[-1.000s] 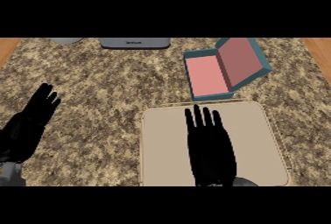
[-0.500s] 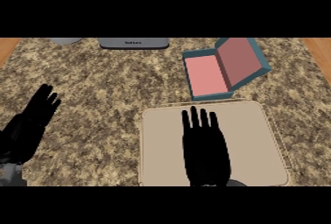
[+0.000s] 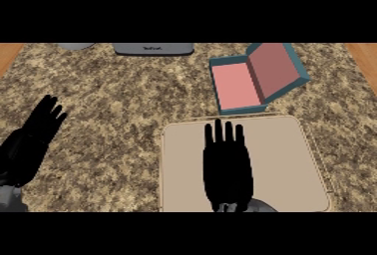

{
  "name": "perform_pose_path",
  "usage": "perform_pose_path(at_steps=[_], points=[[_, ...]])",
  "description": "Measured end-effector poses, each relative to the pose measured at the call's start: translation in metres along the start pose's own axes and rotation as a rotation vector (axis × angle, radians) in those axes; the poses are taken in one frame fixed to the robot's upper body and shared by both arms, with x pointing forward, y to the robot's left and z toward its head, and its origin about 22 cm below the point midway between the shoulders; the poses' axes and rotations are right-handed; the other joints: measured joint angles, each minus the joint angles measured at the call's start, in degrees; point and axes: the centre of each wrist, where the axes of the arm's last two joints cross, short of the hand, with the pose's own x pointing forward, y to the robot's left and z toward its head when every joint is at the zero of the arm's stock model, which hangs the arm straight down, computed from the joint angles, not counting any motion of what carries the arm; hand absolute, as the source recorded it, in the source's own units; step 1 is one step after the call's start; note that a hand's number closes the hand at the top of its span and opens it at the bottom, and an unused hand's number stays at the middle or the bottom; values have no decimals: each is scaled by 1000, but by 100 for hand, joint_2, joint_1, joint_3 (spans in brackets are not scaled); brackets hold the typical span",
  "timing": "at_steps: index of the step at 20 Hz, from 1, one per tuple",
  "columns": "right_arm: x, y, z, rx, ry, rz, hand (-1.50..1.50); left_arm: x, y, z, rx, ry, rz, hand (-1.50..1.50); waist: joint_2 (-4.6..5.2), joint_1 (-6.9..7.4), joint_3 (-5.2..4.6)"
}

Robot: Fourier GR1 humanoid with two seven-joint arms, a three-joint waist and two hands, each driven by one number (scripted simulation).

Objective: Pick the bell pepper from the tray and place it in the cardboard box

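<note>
The right robot hand [image 3: 227,164] lies flat and open-fingered over the beige square tray [image 3: 294,164], the open teal-and-pink box [image 3: 243,87] beyond it on the speckled worktop [image 3: 132,99], while the left robot hand [image 3: 33,139] rests open at the left edge.

Speckled counter [image 3: 125,99]: tray [image 3: 294,164], box [image 3: 239,89]

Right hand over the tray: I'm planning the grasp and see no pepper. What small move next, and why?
Probably lower the right hand and curl its fingers: it hangs open over the tray, and the bell pepper, which shows nowhere else, may lie hidden beneath it.
</note>
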Motion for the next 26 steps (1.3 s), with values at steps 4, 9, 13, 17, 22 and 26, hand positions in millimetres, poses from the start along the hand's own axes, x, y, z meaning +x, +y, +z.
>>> perform_pose_path(at_steps=[4,9,13,17,22,26], points=[[2,3,-5,17,21,17,-150,-3,-4,0,-5,0,-1,0,2,2,0],[2,12,-11,40,53,42,-150,-5,-5,1,-5,0,-4,0,2,-5,1],[-1,13,-17,49,79,51,-150,-4,-9,0,1,-8,-2,0,4,-10,2],[1,19,-23,65,101,70,-150,-6,-5,1,-7,-6,-2,0,6,3,2],[-1,20,-29,85,110,76,-150,-2,-8,2,-3,-3,-2,0,5,3,2],[-2,25,-34,111,124,87,-150,-2,-3,0,-2,-3,2,0,8,-4,2]])
